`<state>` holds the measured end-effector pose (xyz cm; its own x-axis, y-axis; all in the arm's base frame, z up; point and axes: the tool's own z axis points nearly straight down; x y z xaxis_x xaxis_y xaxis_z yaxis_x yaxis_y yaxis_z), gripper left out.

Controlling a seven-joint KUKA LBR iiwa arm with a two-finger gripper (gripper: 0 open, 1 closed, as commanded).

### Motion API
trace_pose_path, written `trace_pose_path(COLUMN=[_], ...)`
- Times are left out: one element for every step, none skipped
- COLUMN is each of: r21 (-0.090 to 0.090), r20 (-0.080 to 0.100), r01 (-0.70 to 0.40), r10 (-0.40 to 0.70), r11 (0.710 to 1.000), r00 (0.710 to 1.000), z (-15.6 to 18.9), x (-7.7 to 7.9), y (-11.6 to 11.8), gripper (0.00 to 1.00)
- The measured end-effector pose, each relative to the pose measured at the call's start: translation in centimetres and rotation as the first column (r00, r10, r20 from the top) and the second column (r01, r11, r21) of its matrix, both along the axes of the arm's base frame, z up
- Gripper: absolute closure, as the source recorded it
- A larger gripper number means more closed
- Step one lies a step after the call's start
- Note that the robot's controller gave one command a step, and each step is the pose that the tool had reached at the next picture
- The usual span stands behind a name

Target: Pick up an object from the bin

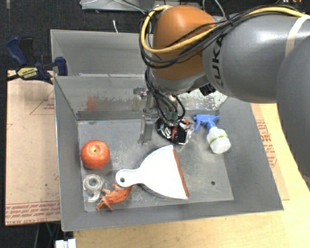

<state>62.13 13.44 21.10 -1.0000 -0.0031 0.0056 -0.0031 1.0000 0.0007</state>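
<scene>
My gripper (144, 134) hangs below the orange cover over the bin's back middle, its tip close to the bin floor. Just in front of it lies a white dustpan (163, 174) with a reddish-brown edge, handle pointing left. A white spray bottle (216, 137) with a blue trigger lies to the gripper's right. A small black and red thing (174, 131) sits right beside the gripper; I cannot tell whether it is loose or part of the robot.
A red apple (95, 154) rests at the left of the bin. In the front left corner lie a clear plastic ring (92, 184) and an orange scrap (113, 196). The big grey arm covers the bin's back right.
</scene>
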Motion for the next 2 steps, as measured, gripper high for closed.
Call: trace_pose_path(r21=[0.001,0.001], r20=[0.007,0.005], r01=[0.003,-0.182], r10=[-0.003,0.182], r11=[1.0,0.983], r00=[1.0,0.983], z=[0.5,-14.1], x=[0.1,-2.8], y=[-0.1,11.1], gripper=[0.0,0.0])
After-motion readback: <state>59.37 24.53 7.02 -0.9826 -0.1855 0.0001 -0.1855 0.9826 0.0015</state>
